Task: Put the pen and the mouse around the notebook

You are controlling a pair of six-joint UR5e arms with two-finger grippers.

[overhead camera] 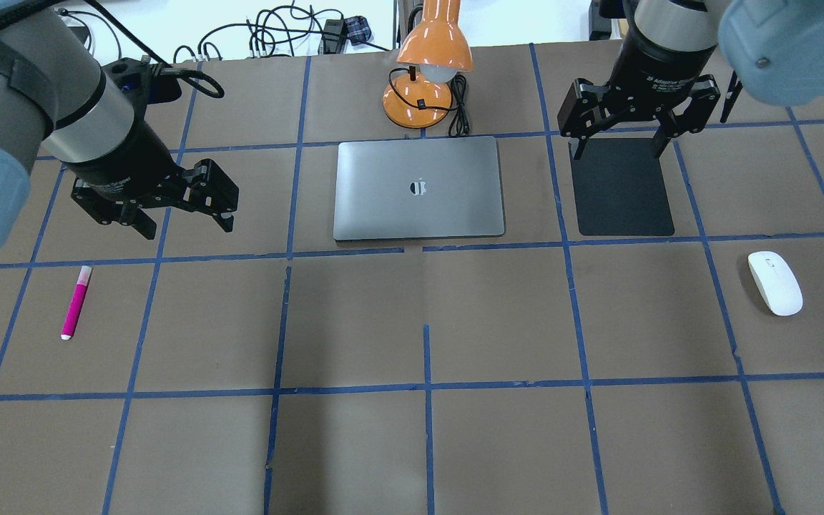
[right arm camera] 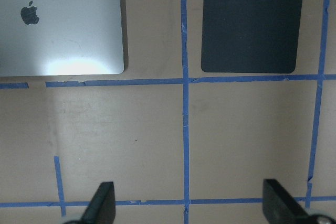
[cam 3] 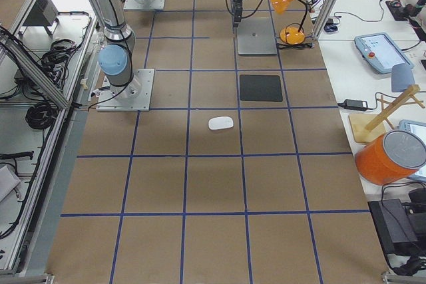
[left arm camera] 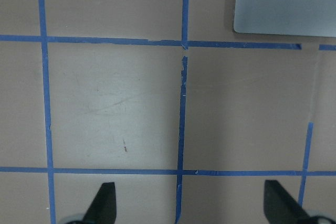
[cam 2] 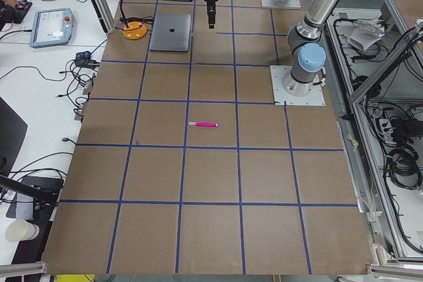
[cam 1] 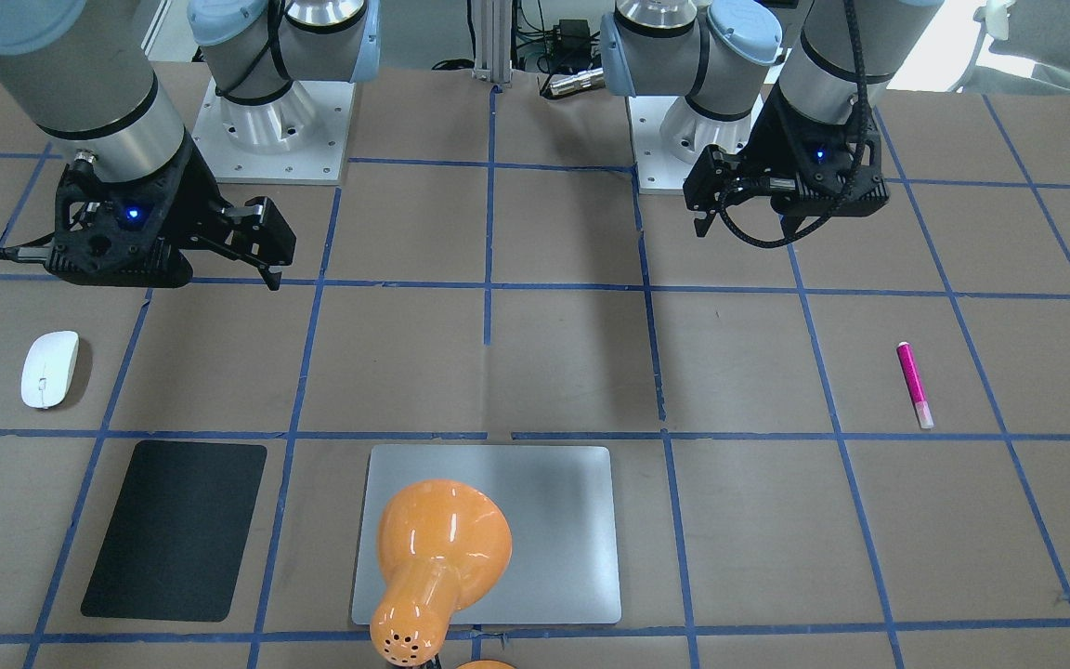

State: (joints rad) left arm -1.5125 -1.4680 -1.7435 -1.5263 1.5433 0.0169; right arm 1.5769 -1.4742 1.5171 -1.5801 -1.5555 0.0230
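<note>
Two arms, mine, reach out above a wide brown tabletop (overhead camera: 498, 322) marked into squares by blue tape. My left arm (overhead camera: 90, 136) holds its jaws apart and empty in the air; the left wrist camera shows both tips spread wide over bare brown paper, with one corner of the notebook ahead of them. My right arm (overhead camera: 662, 43) also holds its jaws apart and empty, and its wrist camera shows both the notebook and the mat ahead.

The notebook (overhead camera: 419, 187), a flat silver-grey slab with rounded corners, lies closed at the far middle of the tabletop. A black rectangular mat (overhead camera: 623, 189) lies flat to its right, with one blue tape line between them. An orange desk lamp (overhead camera: 433, 43) stands just beyond the notebook's far edge, its shade leaning over the notebook.

The white oval mouse (overhead camera: 775, 282) sits on my right, nearer to me than the mat and well apart from the notebook. The pink pen (overhead camera: 76, 300) lies flat on my left, well apart from the notebook, its pale cap end pointing away from me.
</note>
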